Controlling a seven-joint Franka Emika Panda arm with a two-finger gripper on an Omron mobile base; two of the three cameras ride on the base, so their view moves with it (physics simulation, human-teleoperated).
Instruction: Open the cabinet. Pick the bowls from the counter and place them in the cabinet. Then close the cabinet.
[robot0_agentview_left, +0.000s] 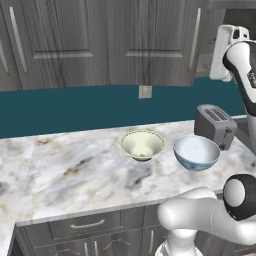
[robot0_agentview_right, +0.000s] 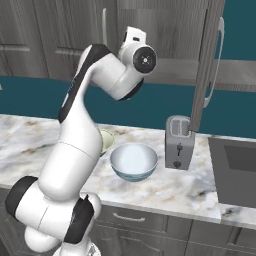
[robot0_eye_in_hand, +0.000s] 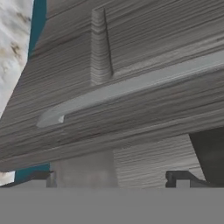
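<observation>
While both bowls sit on the counter (robot0_agentview_left: 65, 165), neither has anything in it: the pale cream-green bowl (robot0_agentview_left: 143, 145) stands to the left, and the white bowl with the blue-patterned outside (robot0_agentview_left: 196, 153) sits just beside it on the right, apart from it. A grey toaster (robot0_agentview_left: 215, 125) stands behind the patterned bowl, toward the far right of the counter. Above the teal back wall hangs the cabinet (robot0_agentview_left: 105, 45), dark grey wood-grain with long silver handles; its left doors are shut, and in the right base view its right-hand door (robot0_agentview_right: 204, 70) stands swung out, edge-on above the toaster. The arm rises from its base, bends at the elbow and reaches up to the cabinet, well above the bowls. In the hand view the gripper (robot0_eye_in_hand: 117, 177) has its two dark fingertips spread wide with nothing between them, close to the wood-grain door face, whose silver bar handle (robot0_eye_in_hand: 131, 87) runs across just beyond the tips.
</observation>
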